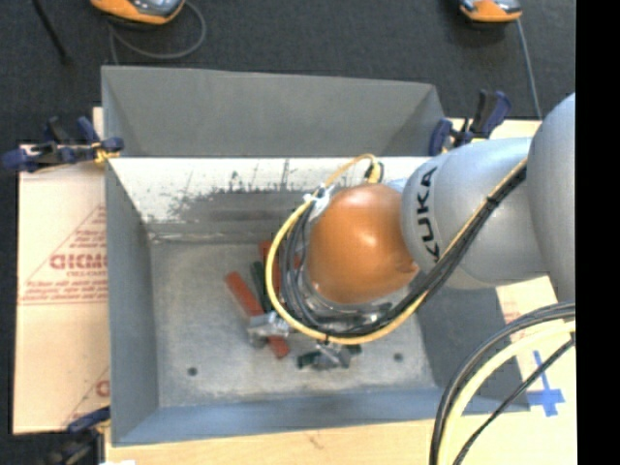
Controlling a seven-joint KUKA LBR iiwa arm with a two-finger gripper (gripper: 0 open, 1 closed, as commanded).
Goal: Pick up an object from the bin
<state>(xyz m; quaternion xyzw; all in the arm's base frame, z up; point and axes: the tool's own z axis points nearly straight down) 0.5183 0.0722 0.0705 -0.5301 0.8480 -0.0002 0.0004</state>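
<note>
On the floor of the grey metal bin (174,356), the small heap begins at the left with a flat red-orange strip (238,289) and a dark green piece (256,273) just beside it. Next come a small grey metal part (262,329) and a short red piece (280,348), nearest the gripper (308,339). The arm's round orange cover (356,245) hangs over the gripper, so we cannot tell whether it is wide, narrow or holding anything. We judge these crowded pieces could snag together or get pushed aside.
</note>
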